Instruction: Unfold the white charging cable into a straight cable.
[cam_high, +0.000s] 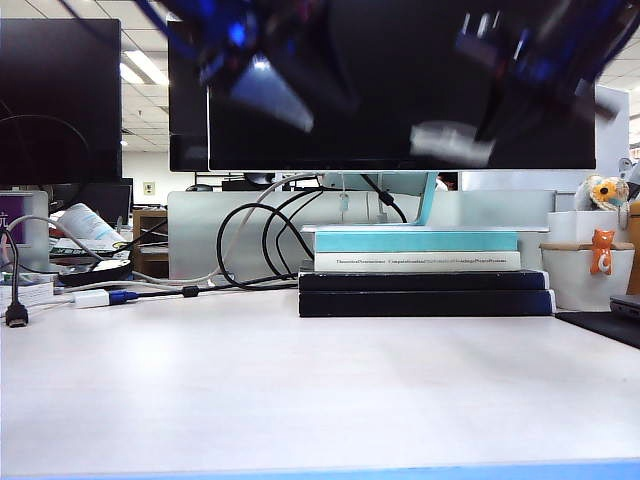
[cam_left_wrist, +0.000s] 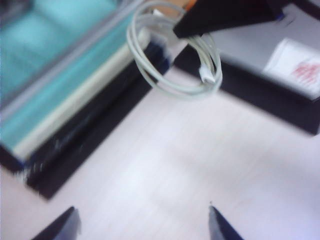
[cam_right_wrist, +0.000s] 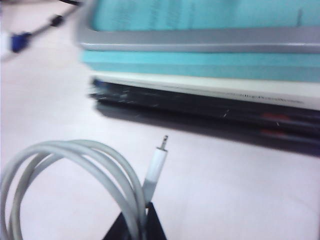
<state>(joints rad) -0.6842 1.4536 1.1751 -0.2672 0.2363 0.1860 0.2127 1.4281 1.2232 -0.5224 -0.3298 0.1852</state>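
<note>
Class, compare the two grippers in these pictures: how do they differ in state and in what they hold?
The right gripper is shut on the white charging cable, which hangs coiled from it; the left gripper holds nothing. The right gripper's jaws are pinched together; the left gripper's fingers stand wide apart. Both are dark and raised above the white table.

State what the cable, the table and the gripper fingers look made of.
Cable: glossy white plastic sheath, still coiled, with a metal plug tip; pinched in the shut right gripper.
Table: pale matte wood-grain laminate, probably.
Left gripper, open above the table: dark matte fingers, likely plastic; blur leaves it open.
</note>
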